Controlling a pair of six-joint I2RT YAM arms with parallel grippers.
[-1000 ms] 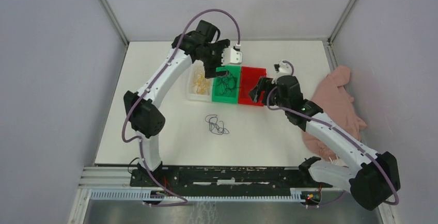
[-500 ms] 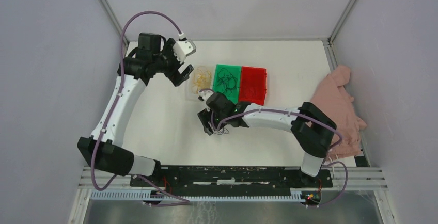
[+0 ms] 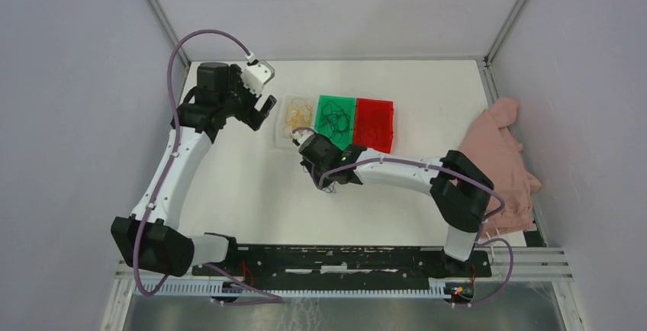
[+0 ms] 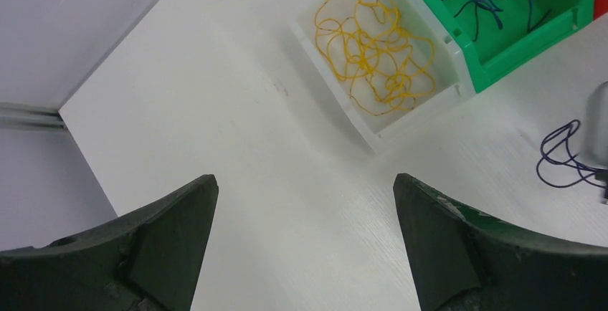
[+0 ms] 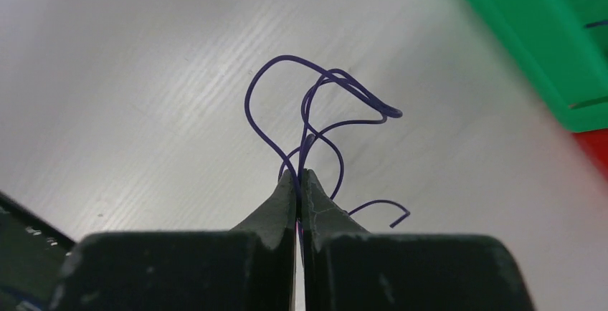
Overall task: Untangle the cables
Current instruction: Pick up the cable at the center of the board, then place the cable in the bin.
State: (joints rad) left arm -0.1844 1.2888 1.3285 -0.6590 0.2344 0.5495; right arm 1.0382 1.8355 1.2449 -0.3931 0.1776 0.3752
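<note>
While three bins sit in a row on the white table (image 3: 244,194), the green bin (image 3: 334,99) in the middle serves as the marker for everything else. It holds one tangle of dark blue-purple cable (image 3: 334,120) spread over its floor. Touching its left side is the clear bin (image 3: 281,121), which holds one loose bundle of yellow cable (image 4: 376,53) in many overlapping loops. Touching its right side is the red bin (image 3: 374,125); whether anything lies in it cannot be made out.

One more dark blue-purple strand (image 5: 358,90) is outside the bins, just in front of the green bin's near edge, on the arm-base side. The right gripper (image 5: 299,178) is there too, its two fingers pressed together with that strand pinched between the tips; several curls rise from the pinch and one short free end bends off to the side. Whether the strand touches the table cannot be told.

The left gripper (image 4: 305,203) hangs to the left of the green bin, beyond the clear bin, with its fingers spread wide and nothing between them.

A pink cloth (image 3: 503,155) lies well to the right of the green bin, past the red bin, at the table's edge.

Counted: three bins, one yellow bundle, two dark blue-purple pieces, one cloth.
</note>
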